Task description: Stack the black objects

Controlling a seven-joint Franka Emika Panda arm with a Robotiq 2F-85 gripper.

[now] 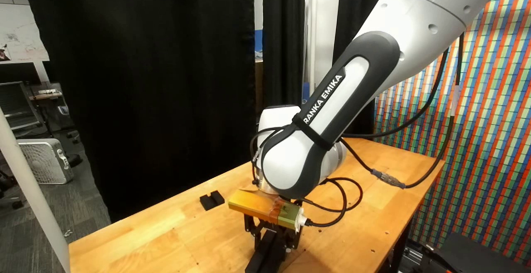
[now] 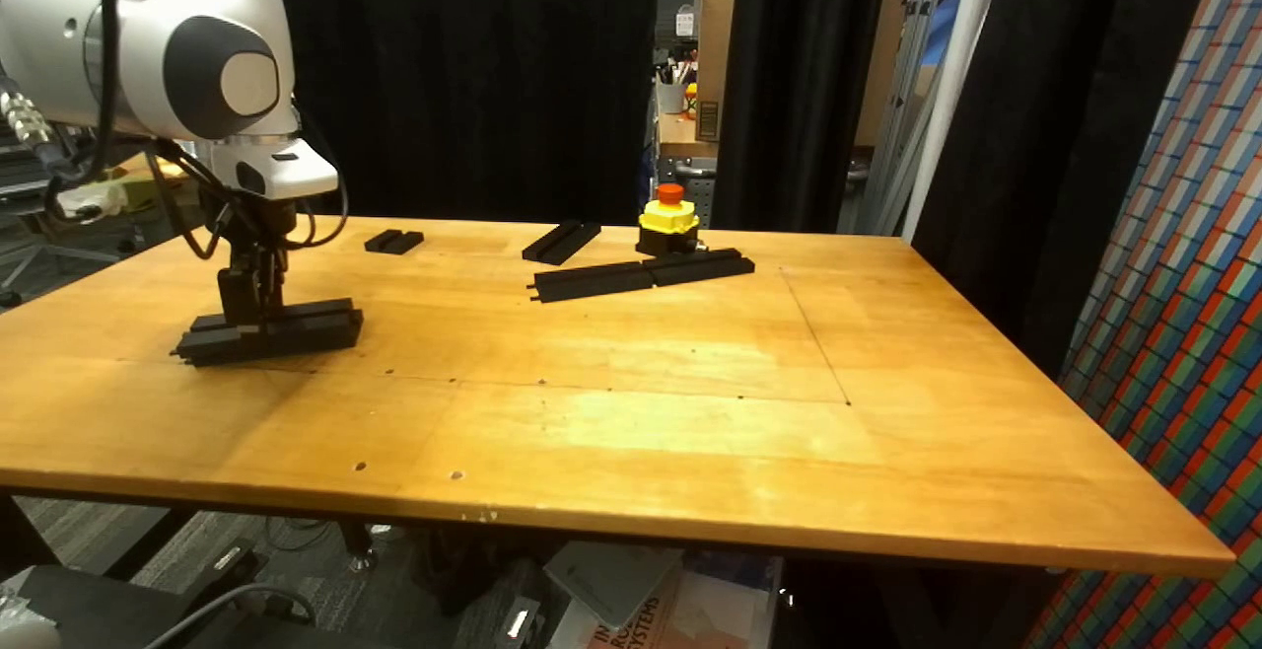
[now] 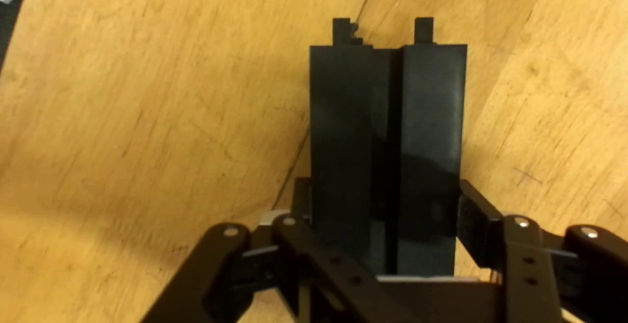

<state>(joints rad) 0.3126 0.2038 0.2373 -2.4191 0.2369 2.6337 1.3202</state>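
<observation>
My gripper [image 3: 385,205] is shut on a grooved black bar [image 3: 431,102], one finger pad pressed to each long side. Two short prongs stick out of the bar's far end in the wrist view. In an exterior view this held black bar [image 2: 320,326] is low over the left of the table; whether it touches the wood, or another piece lies under it, I cannot tell. Farther back lie a small grooved black block [image 2: 392,242], a black slab [image 2: 562,243] and a long narrow black bar [image 2: 594,281] whose two sections meet end to end.
A yellow object with a red top [image 2: 669,215] stands just behind the long bar's right section. The wooden table [image 2: 690,452] ends at a front edge above stored items. A black curtain [image 1: 145,78] hangs behind the table. Cables [image 1: 344,206] loop beside the wrist.
</observation>
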